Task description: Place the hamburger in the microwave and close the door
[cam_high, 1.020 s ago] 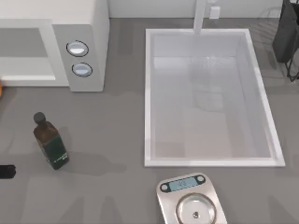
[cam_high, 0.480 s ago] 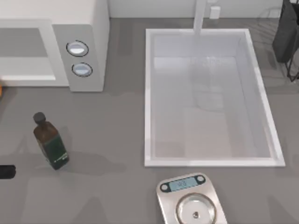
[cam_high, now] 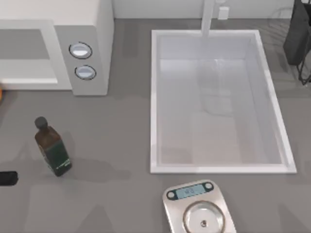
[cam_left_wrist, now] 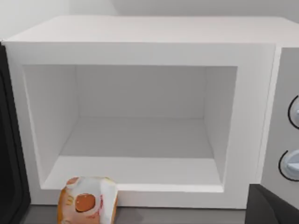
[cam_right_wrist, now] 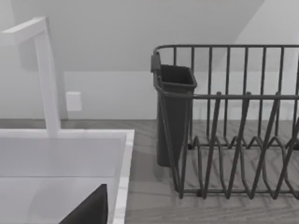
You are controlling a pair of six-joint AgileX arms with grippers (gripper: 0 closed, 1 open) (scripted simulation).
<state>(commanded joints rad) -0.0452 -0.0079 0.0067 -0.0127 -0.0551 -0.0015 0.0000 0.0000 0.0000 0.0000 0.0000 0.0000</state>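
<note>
Hamburger (cam_left_wrist: 87, 206) half cropped before microwave (cam_left_wrist: 140, 51)

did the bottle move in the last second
No. In the top view the bottle stands at the same spot, below the microwave and left of the sink.

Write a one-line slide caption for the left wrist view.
Open microwave with its bare white cavity facing the camera, and a wrapped hamburger lying on the counter just outside the front edge.

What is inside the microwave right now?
Nothing can be seen inside: the microwave cavity shows bare white walls and floor. The hamburger sits outside on the counter, just in front of the opening. Only a small part of the cavity's lower left front edge is covered.
</note>
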